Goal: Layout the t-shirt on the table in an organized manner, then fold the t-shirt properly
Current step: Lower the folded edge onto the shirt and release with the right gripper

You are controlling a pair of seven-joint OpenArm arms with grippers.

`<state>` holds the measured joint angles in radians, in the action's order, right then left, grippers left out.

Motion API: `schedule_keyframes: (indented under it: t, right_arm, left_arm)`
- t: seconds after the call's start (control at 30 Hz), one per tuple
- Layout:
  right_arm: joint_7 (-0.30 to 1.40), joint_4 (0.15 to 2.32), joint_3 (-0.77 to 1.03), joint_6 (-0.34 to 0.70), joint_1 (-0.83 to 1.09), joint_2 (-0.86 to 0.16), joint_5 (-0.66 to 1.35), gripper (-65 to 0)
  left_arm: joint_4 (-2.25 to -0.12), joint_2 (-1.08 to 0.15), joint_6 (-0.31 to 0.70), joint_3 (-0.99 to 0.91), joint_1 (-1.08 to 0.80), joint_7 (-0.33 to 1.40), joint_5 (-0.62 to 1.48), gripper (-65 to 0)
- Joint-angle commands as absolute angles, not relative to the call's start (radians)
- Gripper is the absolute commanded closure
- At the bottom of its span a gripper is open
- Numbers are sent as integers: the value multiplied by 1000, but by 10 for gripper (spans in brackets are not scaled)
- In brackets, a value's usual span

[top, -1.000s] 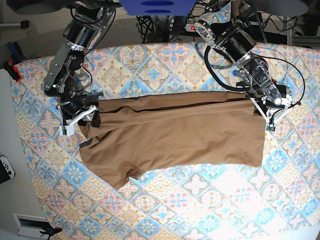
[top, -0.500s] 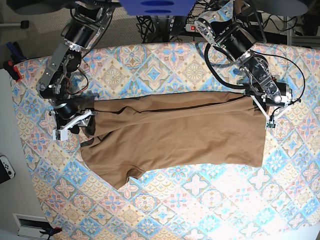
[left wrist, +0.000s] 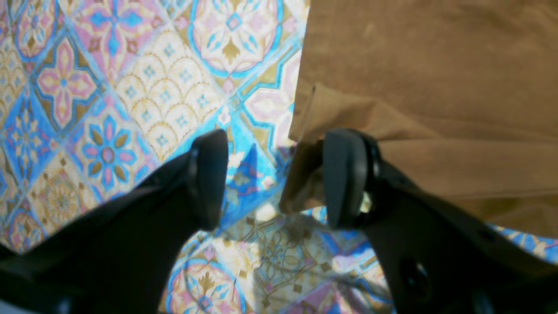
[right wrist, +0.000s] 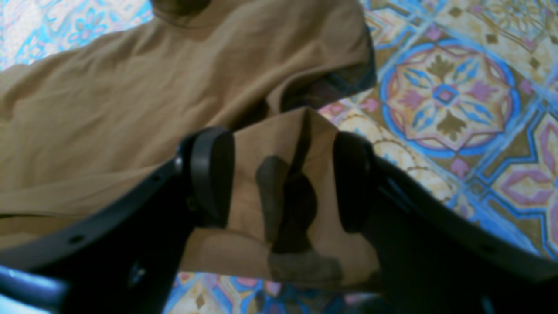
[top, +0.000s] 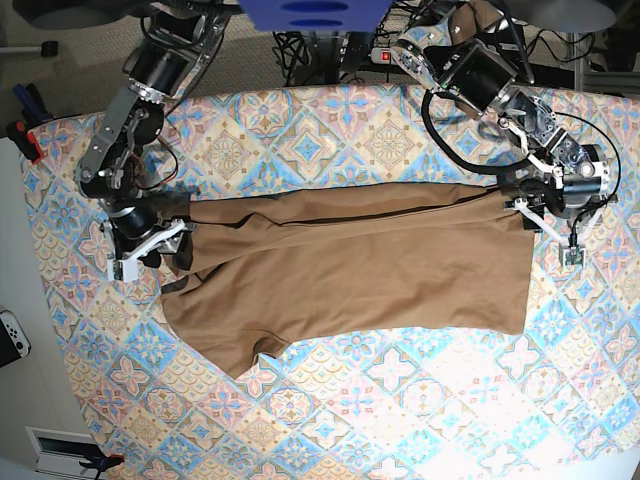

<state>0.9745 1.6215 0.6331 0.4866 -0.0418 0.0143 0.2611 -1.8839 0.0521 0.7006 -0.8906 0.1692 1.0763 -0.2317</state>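
The left end effector (left wrist: 270, 179) has its jaws standing apart with nothing between them; the hem corner of the t-shirt (top: 350, 265) lies on the table below the raised jaws, not touching them. The right end effector (right wrist: 279, 179) is also spread partway, and a folded bit of the shirt's collar end lies in the gap. From the wrist view I honestly can't tell if it's actually gripping that cloth or just straddling it.

The shirt itself is stretched lengthwise across the middle of the table (top: 330, 130), folded roughly in half with one sleeve poking out toward the near edge.

What I'd worry about: if the right side lets go or slips, that bunched flap near the collar will probably flop back and leave a crease baked into the fold.

The surface is that busy tile-print cloth, blue, pink and cream diamonds, lying pretty flat. Soft cover means the shirt can catch on it instead of sliding. Behind the table there's a tangle of cables and a power strip (top: 380, 55), and a white game controller (top: 12, 335) off to one side.
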Motion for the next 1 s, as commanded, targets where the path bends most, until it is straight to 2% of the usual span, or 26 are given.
schedule_keyframes:
  t: [0.0,0.27,0.43,0.7,0.97]
  right_arm:
    - [952,1636,638,493,-59,7,280,-339]
    - [958,1650,880,501,-48,7,283,-338]
    - [958,1704,900,533,31,50,311,-338]
    - [958,1675,897,535,105,81,572,-338]
    - [958,1555,900,535,97,77,585,-338]
  left_arm:
    - [-1900,44,698,-886,185,1059,-223,-347]
    - [-1900,44,698,-885,162,1059,-222,-348]
    - [-1900,44,698,-885,162,1059,-222,-348]
    - [-1900,44,698,-885,162,1059,-223,-348]
    - [-1900,44,698,-888,162,1059,-223,-348]
